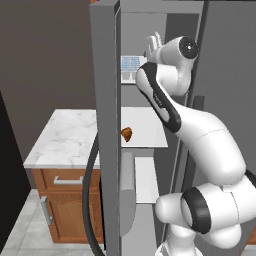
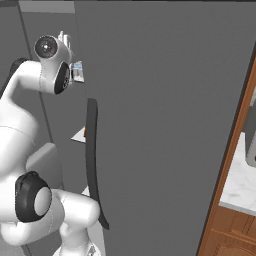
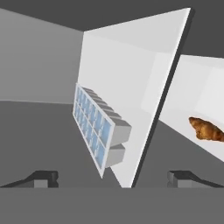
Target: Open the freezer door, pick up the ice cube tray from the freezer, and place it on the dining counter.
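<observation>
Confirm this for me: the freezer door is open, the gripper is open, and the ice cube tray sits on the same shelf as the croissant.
Not the same shelf. The ice cube tray sits on a shelf of its own, and the croissant lies on the next shelf, below it in the left base view. The freezer door is open and the gripper is open.

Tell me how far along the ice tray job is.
Done: the freezer door stands swung open. In hand: the gripper is inside the freezer, jaws wide apart, facing the ice cube tray on its white shelf, not gripping it yet. Left: grasp, lift out, carry to the dining counter.
</observation>
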